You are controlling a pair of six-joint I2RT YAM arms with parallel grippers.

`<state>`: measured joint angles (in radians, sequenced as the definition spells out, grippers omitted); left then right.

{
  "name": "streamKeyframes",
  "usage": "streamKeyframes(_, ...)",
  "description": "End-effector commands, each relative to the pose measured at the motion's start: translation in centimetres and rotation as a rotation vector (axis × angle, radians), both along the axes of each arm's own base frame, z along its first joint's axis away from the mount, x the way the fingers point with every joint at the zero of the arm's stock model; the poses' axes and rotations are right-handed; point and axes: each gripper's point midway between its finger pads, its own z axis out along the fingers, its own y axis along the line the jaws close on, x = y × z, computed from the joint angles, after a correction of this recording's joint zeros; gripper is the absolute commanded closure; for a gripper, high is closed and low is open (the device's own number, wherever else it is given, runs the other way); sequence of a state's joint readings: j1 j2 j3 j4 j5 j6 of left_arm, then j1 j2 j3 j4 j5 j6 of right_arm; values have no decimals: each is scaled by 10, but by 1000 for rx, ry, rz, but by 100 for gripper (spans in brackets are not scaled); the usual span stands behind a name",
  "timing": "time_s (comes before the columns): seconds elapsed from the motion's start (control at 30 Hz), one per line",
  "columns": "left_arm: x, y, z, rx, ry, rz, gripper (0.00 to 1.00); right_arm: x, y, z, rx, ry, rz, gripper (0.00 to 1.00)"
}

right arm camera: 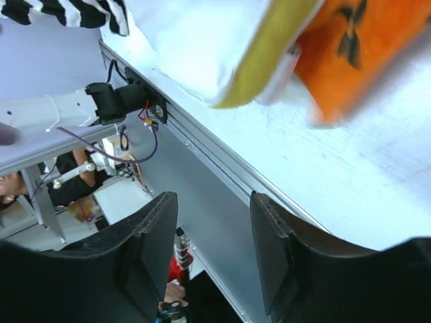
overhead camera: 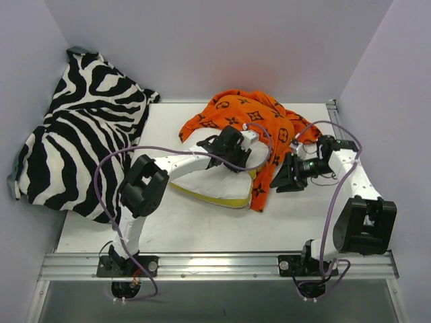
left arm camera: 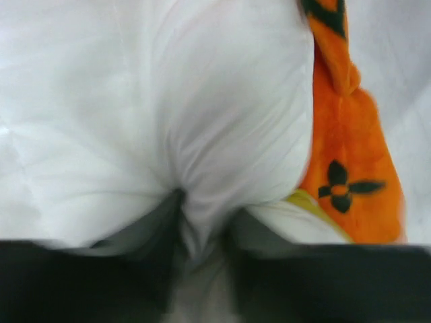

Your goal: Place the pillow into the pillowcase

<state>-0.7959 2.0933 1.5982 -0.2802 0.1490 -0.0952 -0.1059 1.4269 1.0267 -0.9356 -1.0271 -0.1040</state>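
The white pillow (overhead camera: pixel 210 183) with yellow piping lies mid-table, its far end on top of the orange pillowcase (overhead camera: pixel 246 114). My left gripper (overhead camera: pixel 237 156) presses down on the pillow near the pillowcase's edge. In the left wrist view a fold of the pillow (left arm camera: pixel 135 101) is bunched between the dark fingers (left arm camera: pixel 81 282) of that gripper (left arm camera: pixel 202 225), with the pillowcase (left arm camera: pixel 350 155) just to the right. My right gripper (overhead camera: pixel 281 182) hovers beside the pillowcase's right edge. In its own view the right gripper (right arm camera: pixel 212 202) is open and empty, below the pillow's corner (right arm camera: pixel 195 47) and the pillowcase (right arm camera: pixel 363 60).
A zebra-striped cloth (overhead camera: pixel 81 134) is heaped at the table's left, against the wall. The metal rail (overhead camera: pixel 215 266) runs along the near edge with both arm bases on it. White walls close in the back and both sides.
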Motion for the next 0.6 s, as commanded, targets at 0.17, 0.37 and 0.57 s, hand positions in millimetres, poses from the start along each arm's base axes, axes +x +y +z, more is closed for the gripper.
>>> streamKeyframes(0.17,-21,42,87,-100,-39,-52,21,120,-18,31,-361,-390,-12,53)
streamKeyframes(0.37,-32,102,95,-50,77,54,14,221,9,10,-627,-583,72,51)
streamKeyframes(0.57,-40,140,53,49,133,115,14,267,24,-20,-829,-688,123,43)
